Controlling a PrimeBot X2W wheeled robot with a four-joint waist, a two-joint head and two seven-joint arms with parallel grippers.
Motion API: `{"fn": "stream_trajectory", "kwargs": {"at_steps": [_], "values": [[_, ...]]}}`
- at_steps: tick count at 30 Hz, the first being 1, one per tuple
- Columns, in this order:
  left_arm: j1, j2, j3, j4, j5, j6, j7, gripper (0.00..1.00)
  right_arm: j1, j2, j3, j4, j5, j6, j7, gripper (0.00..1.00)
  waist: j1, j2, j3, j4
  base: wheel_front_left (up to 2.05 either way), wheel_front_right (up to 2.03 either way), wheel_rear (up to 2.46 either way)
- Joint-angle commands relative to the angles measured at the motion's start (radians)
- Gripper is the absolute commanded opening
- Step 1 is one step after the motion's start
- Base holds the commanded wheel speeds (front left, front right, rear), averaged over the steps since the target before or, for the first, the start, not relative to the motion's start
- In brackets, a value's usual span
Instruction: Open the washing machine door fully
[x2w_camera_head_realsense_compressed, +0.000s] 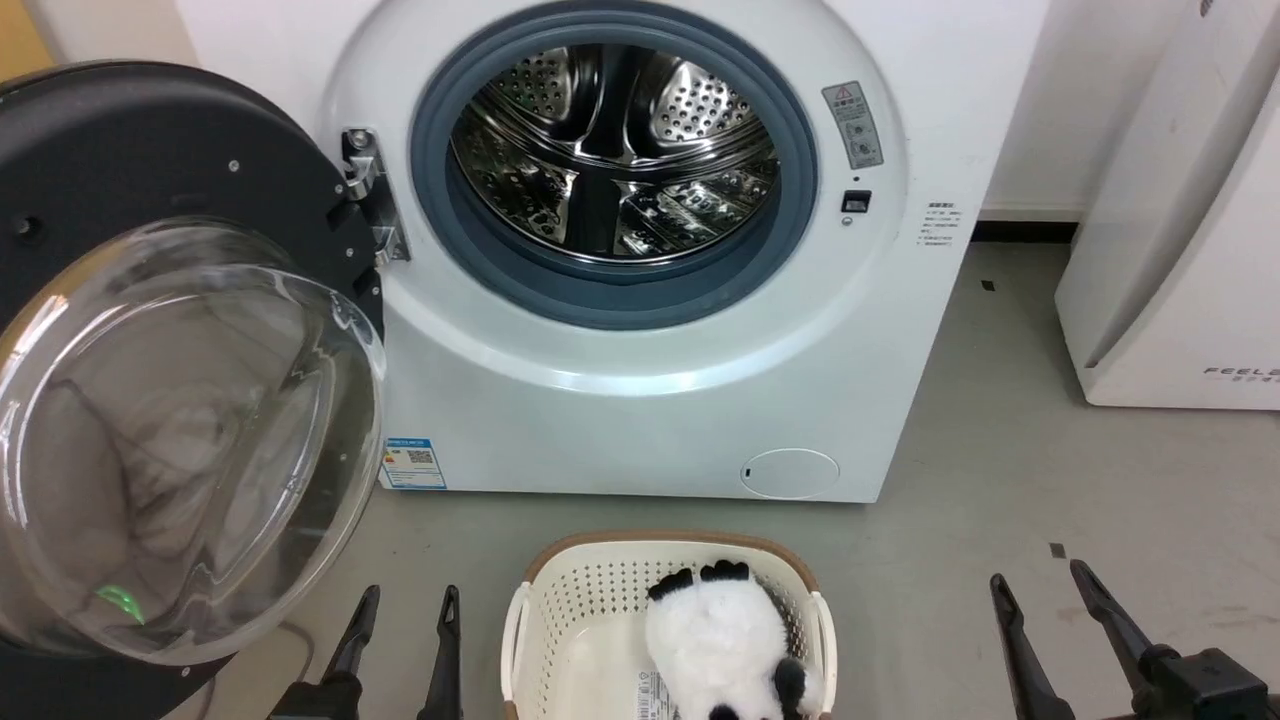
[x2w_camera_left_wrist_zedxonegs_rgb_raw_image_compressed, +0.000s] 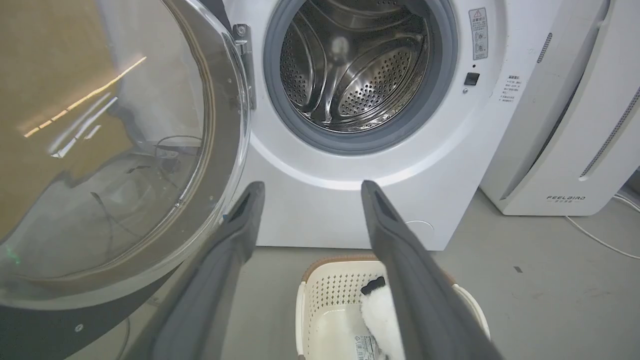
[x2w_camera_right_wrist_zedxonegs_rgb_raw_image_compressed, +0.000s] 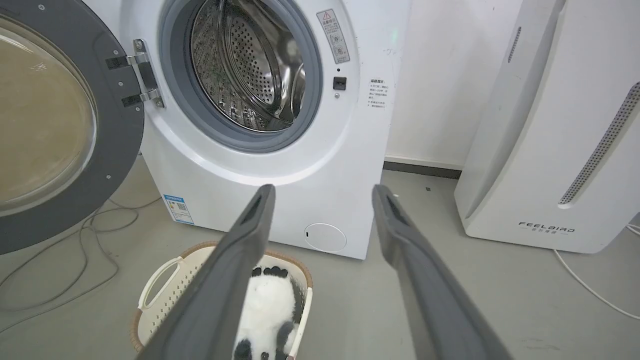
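Head view has both pincers low at the bottom edge: the left pincer (x2w_camera_head_realsense_compressed: 410, 595) and the right pincer (x2w_camera_head_realsense_compressed: 1037, 575), each with its two dark fingers spread, gripping nothing and touching nothing. Between them on the floor (x2w_camera_head_realsense_compressed: 1000, 450) sits a cream laundry basket (x2w_camera_head_realsense_compressed: 560, 570) with a panda toy (x2w_camera_head_realsense_compressed: 715, 640) in it, placed right before the washing machine (x2w_camera_head_realsense_compressed: 650, 400), probably so it can be loaded.

To the left of the left pincer, the washing machine door (x2w_camera_head_realsense_compressed: 150, 170) stands wide open on its hinge (x2w_camera_head_realsense_compressed: 370, 190), with its glass bowl facing the robot and well clear of the grey ring and steel drum (x2w_camera_head_realsense_compressed: 610, 150). I judge the opening done or nearly so. Whether the hinge allows more travel I cannot tell. A white appliance (x2w_camera_head_realsense_compressed: 1180, 250) stands apart on the right.
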Motion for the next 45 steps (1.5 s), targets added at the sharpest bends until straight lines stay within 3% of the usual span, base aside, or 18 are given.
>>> {"fn": "stream_trajectory", "kwargs": {"at_steps": [1,11,12,45], "values": [[-0.008,0.004,0.005,0.007,-0.003,-0.003,-0.005,1.00,0.012,0.002,0.002,0.003,0.007,0.001,-0.006,1.00,0.0001,0.0000,0.003,-0.004,0.00,0.00,0.00],[-0.012,0.003,0.017,0.008,-0.014,-0.010,-0.005,1.00,0.008,0.002,0.007,0.022,0.017,0.001,-0.018,1.00,0.0001,0.0000,0.010,-0.007,0.00,0.00,0.00],[0.000,0.000,0.014,0.006,-0.012,-0.007,0.001,0.00,0.000,0.000,0.004,0.019,0.011,0.000,-0.009,0.00,0.0001,0.0000,0.010,-0.007,0.00,0.00,0.00],[-0.032,-0.025,0.053,-0.014,0.043,-0.031,0.063,0.00,-0.049,0.001,0.014,0.043,-0.002,0.000,0.011,0.00,0.0001,0.0000,0.015,-0.015,0.00,0.00,0.00]]}}
